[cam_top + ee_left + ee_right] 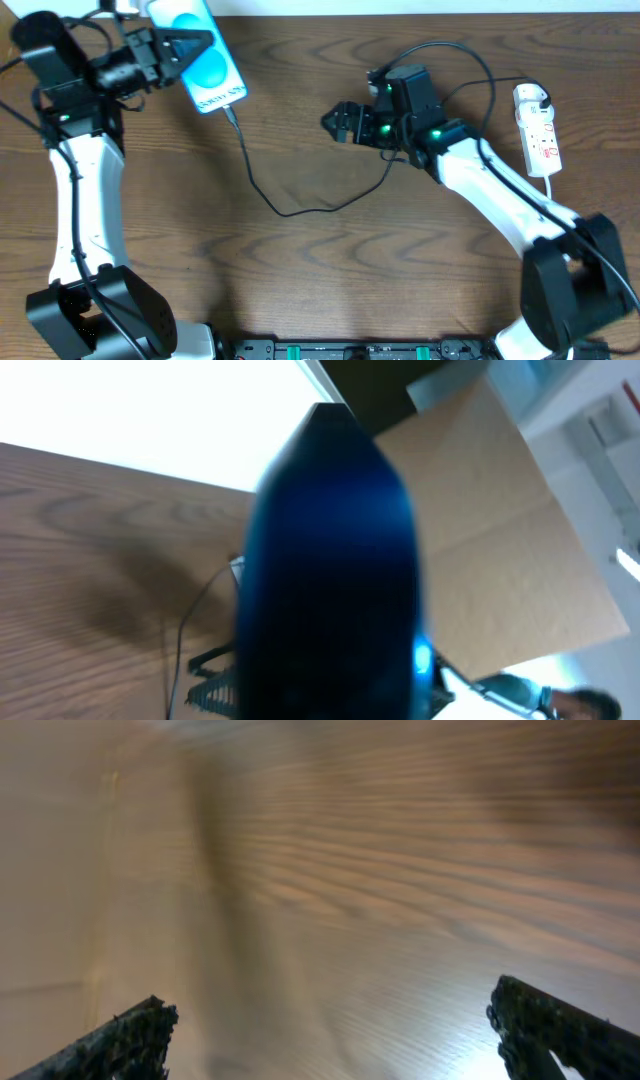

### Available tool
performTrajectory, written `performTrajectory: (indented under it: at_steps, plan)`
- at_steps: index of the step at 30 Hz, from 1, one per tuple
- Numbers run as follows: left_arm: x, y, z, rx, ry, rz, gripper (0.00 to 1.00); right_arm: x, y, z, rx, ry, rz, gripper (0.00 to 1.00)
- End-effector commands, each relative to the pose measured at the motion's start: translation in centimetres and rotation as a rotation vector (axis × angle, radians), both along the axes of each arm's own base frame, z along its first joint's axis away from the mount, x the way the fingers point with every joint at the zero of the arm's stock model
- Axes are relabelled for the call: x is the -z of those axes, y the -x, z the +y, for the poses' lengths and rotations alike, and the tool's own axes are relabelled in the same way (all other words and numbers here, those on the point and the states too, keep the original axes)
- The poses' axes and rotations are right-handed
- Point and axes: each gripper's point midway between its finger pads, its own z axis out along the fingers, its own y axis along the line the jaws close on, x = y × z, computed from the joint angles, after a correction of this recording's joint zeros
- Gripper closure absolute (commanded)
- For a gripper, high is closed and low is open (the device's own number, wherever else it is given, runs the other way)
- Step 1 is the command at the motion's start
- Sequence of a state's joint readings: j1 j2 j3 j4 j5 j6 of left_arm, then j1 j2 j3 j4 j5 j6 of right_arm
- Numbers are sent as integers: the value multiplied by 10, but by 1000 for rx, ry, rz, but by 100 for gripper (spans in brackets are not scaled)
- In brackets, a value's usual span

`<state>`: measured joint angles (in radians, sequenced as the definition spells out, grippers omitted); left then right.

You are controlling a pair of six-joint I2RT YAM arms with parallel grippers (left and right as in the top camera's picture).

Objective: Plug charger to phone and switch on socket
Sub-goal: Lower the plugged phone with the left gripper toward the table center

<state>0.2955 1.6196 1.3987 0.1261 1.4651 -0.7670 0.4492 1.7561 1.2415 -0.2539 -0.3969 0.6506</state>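
At the table's far left my left gripper (188, 45) is shut on the phone (208, 62), holding it tilted, blue screen up. In the left wrist view the phone (335, 560) is a dark blue blur filling the middle, with one ridged finger (218, 682) showing at its left side. The charger's thin black cable (290, 212) runs from the phone's lower edge across the wood to its white adapter (529, 97), which sits in the socket (543, 140) at the right. My right gripper (335, 122) hovers open over bare wood, fingertips (135, 1038) wide apart with nothing between them.
Cardboard (500, 560) leans behind the table in the left wrist view. The cable passes under my right arm (480, 185). The arm bases (100, 320) stand at the near corners, with a black rail (330, 350) along the front edge.
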Motion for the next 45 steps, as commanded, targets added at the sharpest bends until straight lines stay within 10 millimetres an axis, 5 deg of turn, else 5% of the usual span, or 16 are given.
performTrajectory:
  at_steps: [1, 8, 21, 34, 45]
  plan:
    - [-6, 8, -20, 72, -25, -73, 93, -12, -16, -55, 251, 186, -58, 1]
    - [14, 12, -56, 119, -56, -42, 92, -47, 1, -108, 432, 331, -108, 1]
    - [105, -28, -93, 12, -196, 168, 93, -104, 33, -138, 492, 345, -207, 1]
    - [207, -43, -119, 64, -231, 393, 93, -109, 37, -141, 479, 368, -225, 2]
    - [242, -14, -168, 184, -314, 445, 93, -109, 36, -142, 480, 373, -228, 1]
